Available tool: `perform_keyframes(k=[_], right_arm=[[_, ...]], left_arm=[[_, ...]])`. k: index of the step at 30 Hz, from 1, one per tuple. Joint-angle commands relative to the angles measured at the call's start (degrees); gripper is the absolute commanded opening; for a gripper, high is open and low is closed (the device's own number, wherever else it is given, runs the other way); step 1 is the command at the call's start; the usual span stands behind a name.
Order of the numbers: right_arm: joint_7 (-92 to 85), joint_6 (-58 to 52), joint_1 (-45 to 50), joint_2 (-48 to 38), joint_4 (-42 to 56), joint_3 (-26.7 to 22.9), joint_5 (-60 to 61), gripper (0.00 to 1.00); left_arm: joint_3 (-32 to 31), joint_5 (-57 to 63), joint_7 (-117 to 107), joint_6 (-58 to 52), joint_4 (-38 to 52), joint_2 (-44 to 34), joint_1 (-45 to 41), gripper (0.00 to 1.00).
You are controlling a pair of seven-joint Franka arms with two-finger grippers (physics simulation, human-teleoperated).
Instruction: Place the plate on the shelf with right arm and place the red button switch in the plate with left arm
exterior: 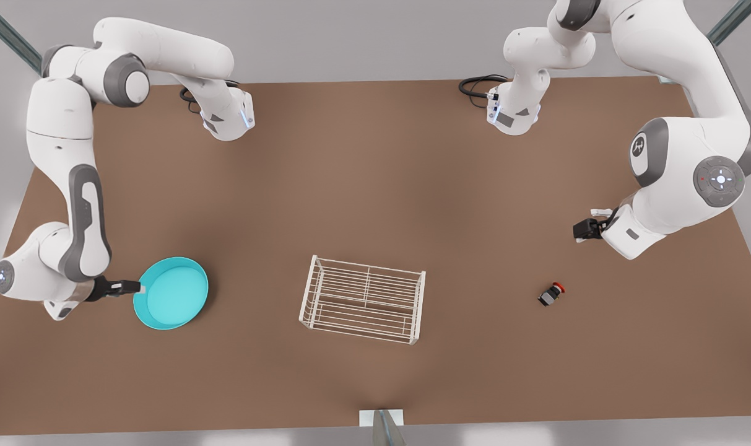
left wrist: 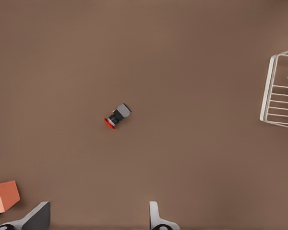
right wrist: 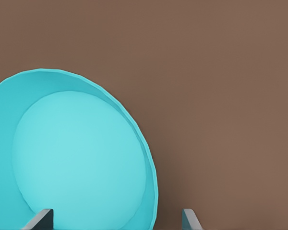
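Plate (exterior: 172,293): stiff, light, slick; take the rim. My right fingers (exterior: 137,287) spread, straddling its rim, unclenched. Left fingers (exterior: 582,230) spread, waiting above red button switch (exterior: 551,293).

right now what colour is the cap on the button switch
Red, on a dark grey-black body. The red button switch lies on its side on the table; clearest in the left wrist view.

My right gripper (exterior: 141,287) is at the plate's (exterior: 172,293) rim, fingers (right wrist: 41,219) spread; my left gripper (exterior: 579,230) hangs open, well apart.
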Motion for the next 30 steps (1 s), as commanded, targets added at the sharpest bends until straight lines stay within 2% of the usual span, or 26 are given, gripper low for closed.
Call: perform_keyframes(k=[1, 8, 12, 17, 21, 24, 28, 30], right_arm=[[-22.92, 1.08, -0.4, 1.31, 0.81, 0.05, 0.34, 1.0], [-23.71, 1.17, -1.81, 4.91, 4.68, 2.25, 2.18, 1.0], [-23.01, 1.17, -1.54, 5.09, 5.12, 2.34, 4.2, 0.96], [-22.92, 1.25, -1.63, 6.67, 5.91, 1.98, 4.11, 0.82], [-23.54, 1.17, -1.8, 7.9, 7.06, 1.37, 4.03, 0.78], [-23.54, 1.17, -1.72, 7.9, 6.97, 1.37, 4.03, 0.66], [-23.54, 1.08, -1.72, 7.82, 6.97, 1.37, 4.29, 0.56], [-23.54, 1.08, -1.72, 7.73, 7.05, 1.37, 4.38, 0.55]], left_arm=[[0.0, 0.13, -1.96, 0.08, 0.03, -0.07, 0.08, 1.0], [0.0, -0.75, -2.22, -0.09, -0.06, -0.07, 0.17, 1.0], [0.09, -0.84, -2.22, -0.09, -0.06, -0.07, 0.42, 1.0], [-0.18, -0.57, -1.7, -1.23, -1.03, 0.2, -0.19, 1.0], [-0.09, 0.22, -1.96, -1.41, -0.94, 0.28, -0.1, 1.0], [-0.18, 2.06, -1.78, -1.15, -0.68, 0.28, -0.19, 1.0], [-0.18, 1.45, -1.61, -1.5, -0.59, 0.2, -0.63, 1.0], [-0.18, 1.36, -1.52, -1.5, -0.59, 0.2, -0.63, 1.0]])
